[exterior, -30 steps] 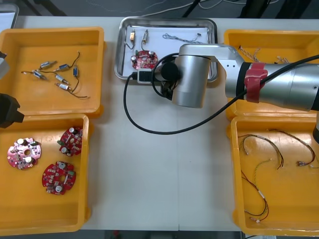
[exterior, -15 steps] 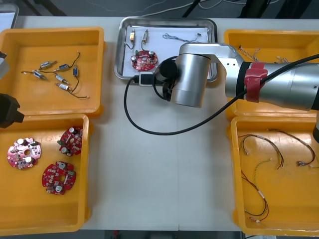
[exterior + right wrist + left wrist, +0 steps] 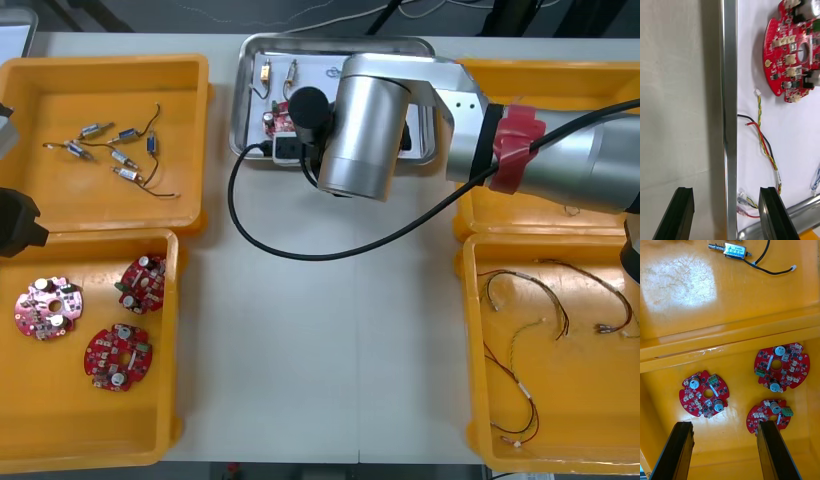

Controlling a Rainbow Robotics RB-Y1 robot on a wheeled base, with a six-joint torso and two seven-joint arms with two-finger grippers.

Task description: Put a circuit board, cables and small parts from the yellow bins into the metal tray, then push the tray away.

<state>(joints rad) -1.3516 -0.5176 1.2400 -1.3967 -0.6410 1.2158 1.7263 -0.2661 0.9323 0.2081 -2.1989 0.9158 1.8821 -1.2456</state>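
R end effector (image 3: 725, 191) spread apart, straddling tray (image 3: 729, 75) rim; L end effector (image 3: 724, 423) apart, well left of tray.

Bright even light, white glare patch on the yellow bin (image 3: 677, 281) floor

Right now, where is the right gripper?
Seen from its wrist, the right gripper is open astride the metal tray's near rim: one finger over the table, one inside by the red and yellow cable. The left gripper hangs above circuit boards.
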